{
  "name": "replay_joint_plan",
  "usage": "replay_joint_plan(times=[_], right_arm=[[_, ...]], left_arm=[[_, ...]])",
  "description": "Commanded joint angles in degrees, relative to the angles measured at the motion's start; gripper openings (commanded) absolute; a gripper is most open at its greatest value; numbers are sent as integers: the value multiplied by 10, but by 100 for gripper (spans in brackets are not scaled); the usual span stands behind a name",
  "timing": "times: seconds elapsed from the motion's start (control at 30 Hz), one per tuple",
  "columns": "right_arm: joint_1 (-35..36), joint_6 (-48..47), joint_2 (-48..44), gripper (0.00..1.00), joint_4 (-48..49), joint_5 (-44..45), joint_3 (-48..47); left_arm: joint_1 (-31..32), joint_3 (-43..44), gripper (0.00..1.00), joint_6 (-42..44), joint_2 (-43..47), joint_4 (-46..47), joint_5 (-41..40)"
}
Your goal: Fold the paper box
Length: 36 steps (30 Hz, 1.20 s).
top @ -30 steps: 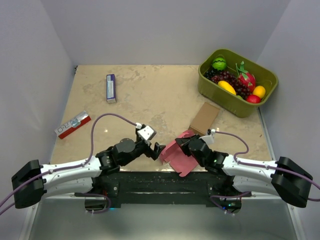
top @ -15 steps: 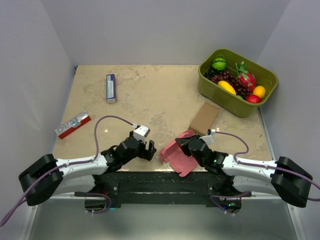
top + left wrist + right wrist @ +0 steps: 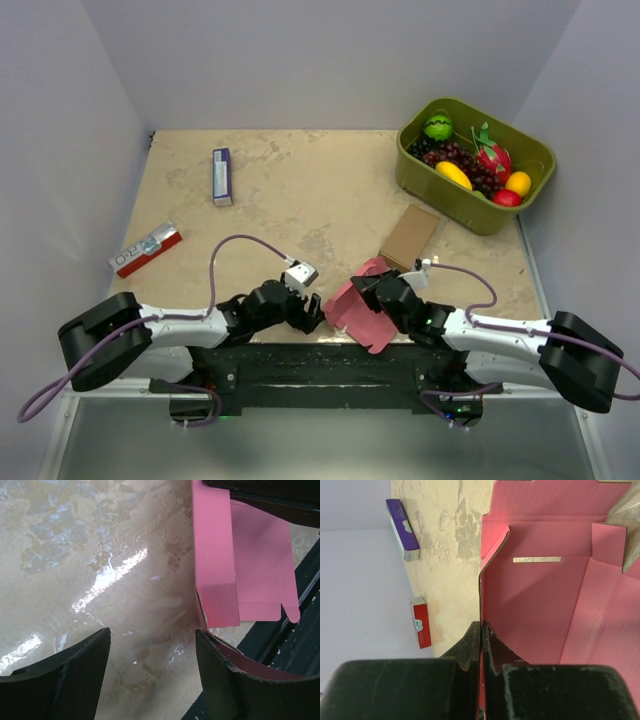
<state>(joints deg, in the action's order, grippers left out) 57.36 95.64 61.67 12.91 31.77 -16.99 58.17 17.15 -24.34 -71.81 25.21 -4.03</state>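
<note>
Left claw (image 3: 305, 312) has dropped and slid toward 3 o'clock since half a second ago, closing on the paper box (image 3: 362, 315); right arm and box barely changed

Paper box: pink-red card, part-opened, at 5–6 o'clock on the worktop (image 3: 300, 200), at the near edge, between the two claws

Top view only: whole layout. Brown cardboard box (image 3: 410, 236) at 3 o'clock, just beyond the pink card; green bin (image 3: 475, 165) of fruit at 2 o'clock; purple packet (image 3: 222, 176) at 10–11 o'clock; red-and-white packet (image 3: 146, 249) at 9 o'clock

Left wrist view only: claw (image 3: 152, 670) open, fingers wide apart over bare worktop; box (image 3: 235, 565) up at 1 o'clock, a pink card edge running along the right-hand finger

Right wrist view only: right claw (image 3: 481, 630) pinched shut on the edge of a box (image 3: 545, 595) wall, inner panels and a slot visible

Worktop beige, mottled, glossy with glare patches. Plain pale grey walls on three sides
</note>
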Motion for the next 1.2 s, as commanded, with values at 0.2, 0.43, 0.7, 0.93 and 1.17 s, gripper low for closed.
replay_joint_plan(times=[0.2, 0.43, 0.7, 0.93, 1.17], right_arm=[[2, 10, 11, 0, -17, 25, 13], [3, 1, 4, 0, -30, 30, 8], [5, -4, -6, 0, -36, 33, 9], [5, -12, -8, 0, -33, 32, 7], [5, -13, -11, 0, -31, 33, 9]], left_arm=[[24, 20, 71, -4, -18, 75, 11], [26, 39, 76, 41, 42, -23, -50], [26, 37, 79, 129, 114, -48, -28], [26, 76, 78, 205, 63, -40, -21], [26, 99, 77, 269, 6, -23, -8]])
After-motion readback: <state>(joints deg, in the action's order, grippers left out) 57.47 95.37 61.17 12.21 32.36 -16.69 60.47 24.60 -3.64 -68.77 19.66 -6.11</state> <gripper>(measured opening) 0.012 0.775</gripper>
